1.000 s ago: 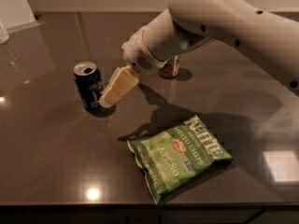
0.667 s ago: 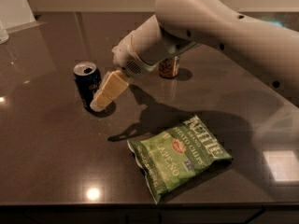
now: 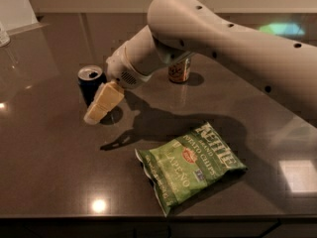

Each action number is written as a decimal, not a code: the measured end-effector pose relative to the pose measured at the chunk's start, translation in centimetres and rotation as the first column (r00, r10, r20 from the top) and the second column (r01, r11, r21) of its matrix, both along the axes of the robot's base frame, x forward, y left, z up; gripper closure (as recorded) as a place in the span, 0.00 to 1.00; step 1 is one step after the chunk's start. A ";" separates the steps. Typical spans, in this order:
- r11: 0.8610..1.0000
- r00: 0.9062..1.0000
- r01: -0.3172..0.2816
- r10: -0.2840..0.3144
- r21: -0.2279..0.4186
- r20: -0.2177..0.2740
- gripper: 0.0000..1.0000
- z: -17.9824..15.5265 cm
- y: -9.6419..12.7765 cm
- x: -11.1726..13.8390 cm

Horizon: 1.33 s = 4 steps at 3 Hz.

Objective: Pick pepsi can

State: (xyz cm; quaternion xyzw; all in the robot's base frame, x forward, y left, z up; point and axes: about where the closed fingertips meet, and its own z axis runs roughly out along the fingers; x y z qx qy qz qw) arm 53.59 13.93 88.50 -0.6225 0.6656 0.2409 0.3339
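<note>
The can [image 3: 89, 82] stands upright at the left of the frame, a little above mid-height, long axis vertical, silver top with its dark opening facing up toward us. Right against it, on its lower right, there's the claw [image 3: 102, 104], a tan wedge slanting down and to the left, its tip low beside the can's base and overlapping the can's right side from this view. Whether the two actually touch, I can't tell, and though the claw is open, whether it's wide or narrow, I can't tell either; only one tan piece shows. That piece covers the can's lower right flank, so the logo is out of sight. The arm [image 3: 223, 38] sweeps in from the right edge, big and pale, cut off at that edge, and its bulk hides the top of the orange can [image 3: 179, 71] standing behind it near top centre. A dark shadow of the arm lies across the counter [image 3: 49, 157] below the claw. In the lower middle, a green chip bag [image 3: 190, 165] lies flat, well apart from the can.
</note>
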 end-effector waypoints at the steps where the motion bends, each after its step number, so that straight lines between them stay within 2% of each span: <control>1: 1.000 1.000 0.010 -0.010 0.013 -0.013 0.16 -0.1 0.6 0.2; 3: 0.998 0.999 0.015 -0.012 0.060 -0.049 0.63 0.7 1.3 0.4; 4: 0.995 0.998 0.001 0.005 0.098 -0.060 0.87 2.6 0.8 -0.3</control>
